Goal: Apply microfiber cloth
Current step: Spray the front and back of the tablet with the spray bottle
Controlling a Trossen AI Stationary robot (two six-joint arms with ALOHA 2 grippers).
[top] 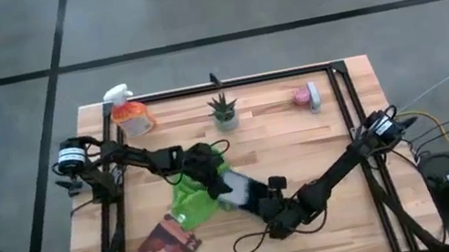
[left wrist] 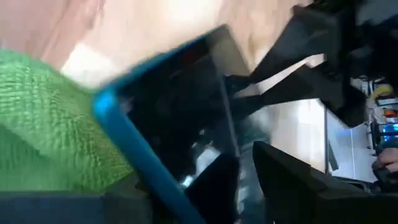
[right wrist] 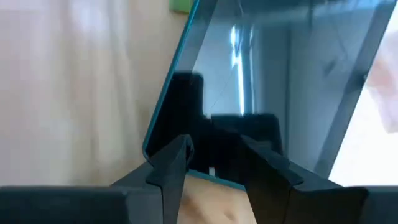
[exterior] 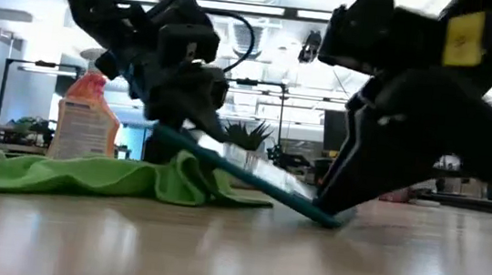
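Observation:
The lime-green microfiber cloth [top: 188, 201] lies crumpled on the table at centre left, also seen in the low view [exterior: 86, 176]. The dark tablet with a teal rim [exterior: 251, 179] slants over it, high end above the cloth and low end on the table. My left gripper [exterior: 188, 124] is at the high end and my right gripper [right wrist: 214, 152] stands open at the low end. My left gripper holds the tablet's raised end [exterior: 168, 137], apparently with one finger above and one below, coming from the table's left and slanting down. That end hangs clear above the cloth. My right gripper's spread fingertips [right wrist: 177, 155] stand against the tablet's low edge [right wrist: 214, 175], which rests on the table; they come from the right, and I cannot tell if they press it.
An orange spray bottle [top: 130, 115], a small potted plant [top: 223, 109] and a pink object [top: 304, 95] stand along the far edge. A brown patterned book [top: 165, 250] lies near left, and a black cable [top: 254, 239] loops by the right arm.

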